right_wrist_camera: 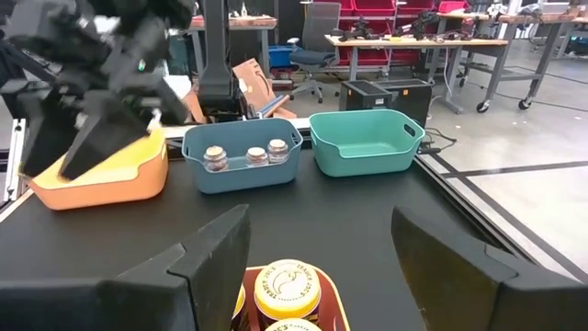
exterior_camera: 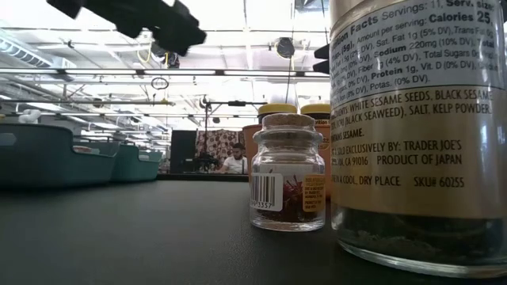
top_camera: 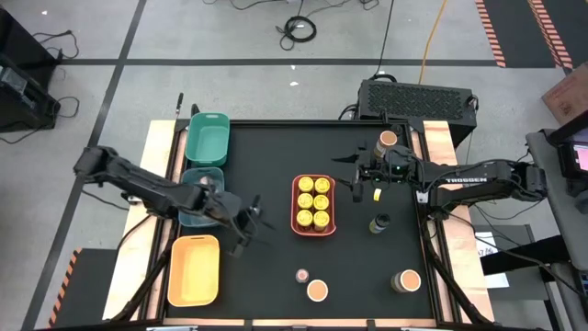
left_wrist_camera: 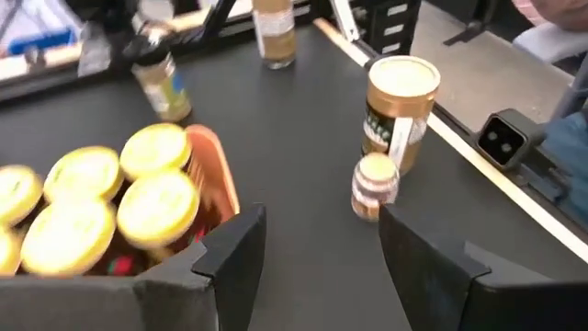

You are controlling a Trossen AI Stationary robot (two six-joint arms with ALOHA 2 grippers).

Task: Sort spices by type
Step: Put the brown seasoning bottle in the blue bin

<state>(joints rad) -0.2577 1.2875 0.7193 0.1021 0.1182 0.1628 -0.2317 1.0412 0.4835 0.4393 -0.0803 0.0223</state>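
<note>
A coral tray (top_camera: 313,230) in the middle of the table holds several spice jars with yellow lids (top_camera: 313,203). Loose jars stand around it. A tiny pinkish-lidded one (top_camera: 301,275) and two with tan lids (top_camera: 318,291) (top_camera: 406,280) are near the front, a dark-lidded one (top_camera: 379,222) is to the right, and another tan-lidded one (top_camera: 388,140) is at the back. My left gripper (top_camera: 255,219) hangs open left of the tray, nothing between its fingers (left_wrist_camera: 322,230). My right gripper (top_camera: 355,175) hangs open above the tray's far right corner, empty (right_wrist_camera: 322,230).
Three trays line the table's left side: green (top_camera: 208,138) at the back, teal (right_wrist_camera: 241,164) with small jars (right_wrist_camera: 246,156) in the middle, and yellow (top_camera: 195,268) at the front. In the low view the tiny jar (exterior_camera: 287,174) and a big jar (exterior_camera: 420,134) stand close.
</note>
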